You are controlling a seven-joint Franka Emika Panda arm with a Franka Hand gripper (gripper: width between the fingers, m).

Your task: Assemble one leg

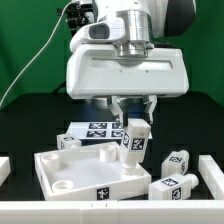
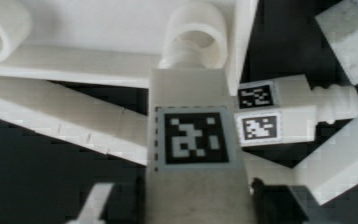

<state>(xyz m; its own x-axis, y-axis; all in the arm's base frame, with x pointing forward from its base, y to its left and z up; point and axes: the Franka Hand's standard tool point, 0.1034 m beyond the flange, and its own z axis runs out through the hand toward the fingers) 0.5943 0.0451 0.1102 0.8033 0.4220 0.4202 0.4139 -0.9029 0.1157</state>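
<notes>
Leg point(image 1: 136, 143) upright, gripped in jaws, over white panel point(image 1: 80, 166) corner, other legs point(image 1: 167, 184) nearby

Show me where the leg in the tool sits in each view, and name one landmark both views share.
Exterior view: the leg stands nearly upright at the picture's centre, just below the tool and over the right corner of the white panel.
Wrist view: the leg runs through the middle of the picture, tag facing the camera.
Shared landmark: the white panel, beside the leg in both.
</notes>
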